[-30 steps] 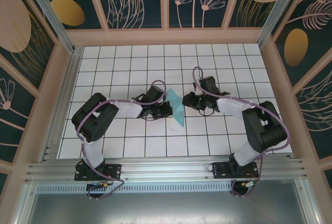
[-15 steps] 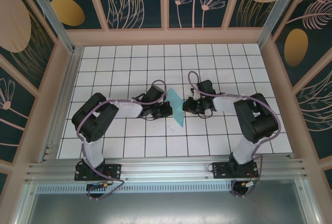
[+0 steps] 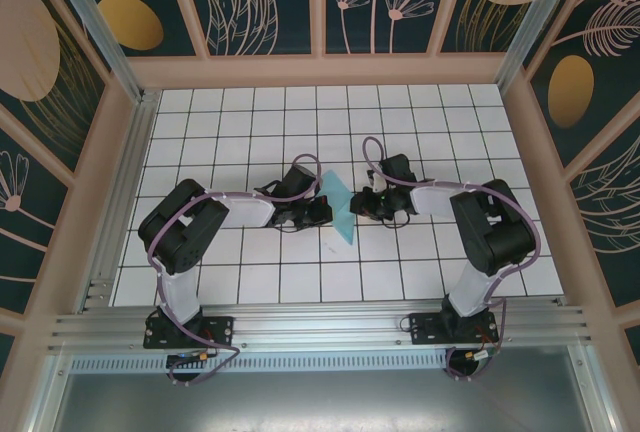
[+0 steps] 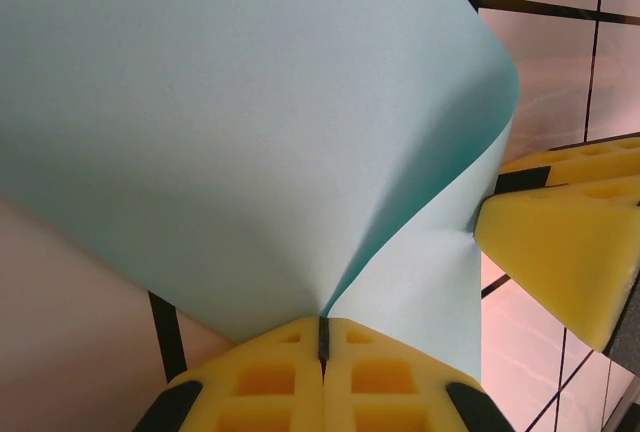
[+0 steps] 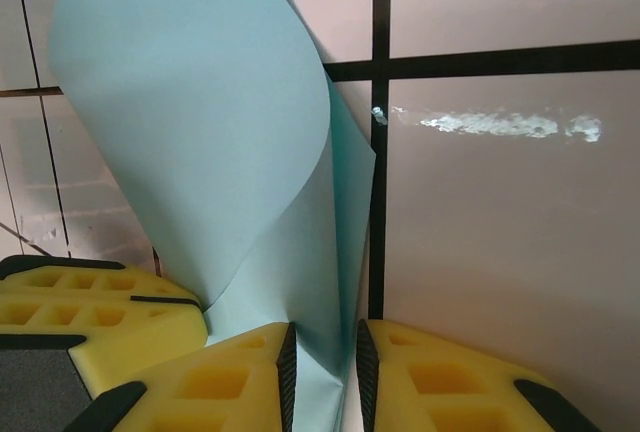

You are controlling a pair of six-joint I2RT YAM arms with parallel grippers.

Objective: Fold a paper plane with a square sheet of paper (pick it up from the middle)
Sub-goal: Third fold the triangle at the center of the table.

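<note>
Light teal-blue square sheet of paper [image 3: 342,218] sits near the middle of the white grid-tiled table [image 3: 250,122], held up between the two black arms and bowed into a loose curl. The left gripper [image 4: 323,340] has its yellow foam pads [image 4: 255,382] pressed flat together, and a middle part of the sheet is nipped in the seam between them, the paper fanning up and away from that point. The right gripper [image 5: 322,354] faces it from the other side, just beside it. Its yellow pads stand a narrow gap apart with an edge of the sheet running down through the gap. From the left wrist view one of those pads touches the paper where it dimples, but I cannot tell whether the pair truly bites on it. From above, the sheet's lower tip points toward the arm bases, and whether it touches the tiles is hard to make out.
</note>
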